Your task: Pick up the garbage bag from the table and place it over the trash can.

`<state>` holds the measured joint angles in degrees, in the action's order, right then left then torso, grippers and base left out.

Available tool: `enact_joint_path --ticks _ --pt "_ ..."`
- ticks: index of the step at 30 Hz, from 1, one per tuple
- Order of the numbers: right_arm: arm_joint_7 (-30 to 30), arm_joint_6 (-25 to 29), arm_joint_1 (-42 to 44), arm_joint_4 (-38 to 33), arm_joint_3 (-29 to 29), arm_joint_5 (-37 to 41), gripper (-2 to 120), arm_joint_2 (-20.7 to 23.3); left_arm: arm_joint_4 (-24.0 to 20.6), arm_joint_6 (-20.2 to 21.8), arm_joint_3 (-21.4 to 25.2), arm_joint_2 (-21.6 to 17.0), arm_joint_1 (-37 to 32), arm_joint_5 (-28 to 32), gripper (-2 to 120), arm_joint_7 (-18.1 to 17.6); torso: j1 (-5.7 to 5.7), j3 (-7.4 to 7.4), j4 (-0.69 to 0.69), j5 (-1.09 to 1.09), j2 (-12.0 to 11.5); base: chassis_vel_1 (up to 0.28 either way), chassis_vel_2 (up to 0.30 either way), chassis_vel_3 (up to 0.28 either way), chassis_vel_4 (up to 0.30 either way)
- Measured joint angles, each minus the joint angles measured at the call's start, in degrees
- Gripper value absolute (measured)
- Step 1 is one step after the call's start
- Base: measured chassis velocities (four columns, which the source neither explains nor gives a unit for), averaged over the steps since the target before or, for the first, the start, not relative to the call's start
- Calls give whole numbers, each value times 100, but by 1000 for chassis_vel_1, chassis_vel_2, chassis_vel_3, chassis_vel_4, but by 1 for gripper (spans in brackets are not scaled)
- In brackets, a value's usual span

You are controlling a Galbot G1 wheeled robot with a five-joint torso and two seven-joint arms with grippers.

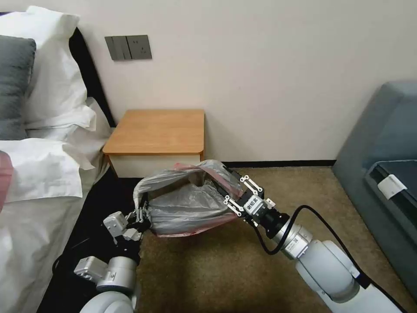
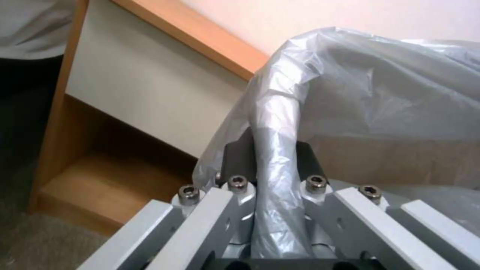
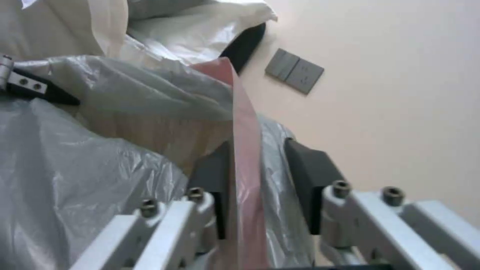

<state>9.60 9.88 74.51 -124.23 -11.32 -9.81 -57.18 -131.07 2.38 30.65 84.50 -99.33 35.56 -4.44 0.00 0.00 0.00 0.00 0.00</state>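
- Setting: a bedroom.
- Bedside table (image 1: 158,132) stands against the wall (wooden top, white drawer front).
- Bed (image 1: 39,174) with white pillows (image 1: 52,74) beside the table.
- Wall switch panel (image 1: 128,47) above the table.
- Brown carpet (image 1: 217,269) before the table.

The room has soft, even light. The wall (image 1: 282,78) looks bright and plain, with no hard shadows on it. A dark shadow lies between the bed (image 1: 39,174) and the table (image 1: 158,130). In the left wrist view the garbage bag (image 2: 370,86) shines with white glare on its folds. Both wrist views are a little blurred, and the metal links closest to the cameras are soft. The head view is sharper.
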Motion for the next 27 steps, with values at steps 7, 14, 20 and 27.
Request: enact_joint_path --ticks 7,14,20,27 --pt "-35 63 -101 23 11 -15 3 7 60 -1 21 -14 17 9 5 13 0 0 0 0 0 0 0 0 0" --pt "-125 62 -286 64 45 113 0 81 120 2 8 -18 20 9 5 38 0 0 0 0 0 0 0 0 0" --pt "-204 -403 -543 -2 157 1015 0 348 198 3 6 -42 11 -33 5 83 0 0 0 0 0 0 0 0 0" --pt "-619 -1517 -1128 163 340 3005 0 619 238 -13 -27 -56 12 -76 5 182 0 0 0 0 0 0 0 0 0"
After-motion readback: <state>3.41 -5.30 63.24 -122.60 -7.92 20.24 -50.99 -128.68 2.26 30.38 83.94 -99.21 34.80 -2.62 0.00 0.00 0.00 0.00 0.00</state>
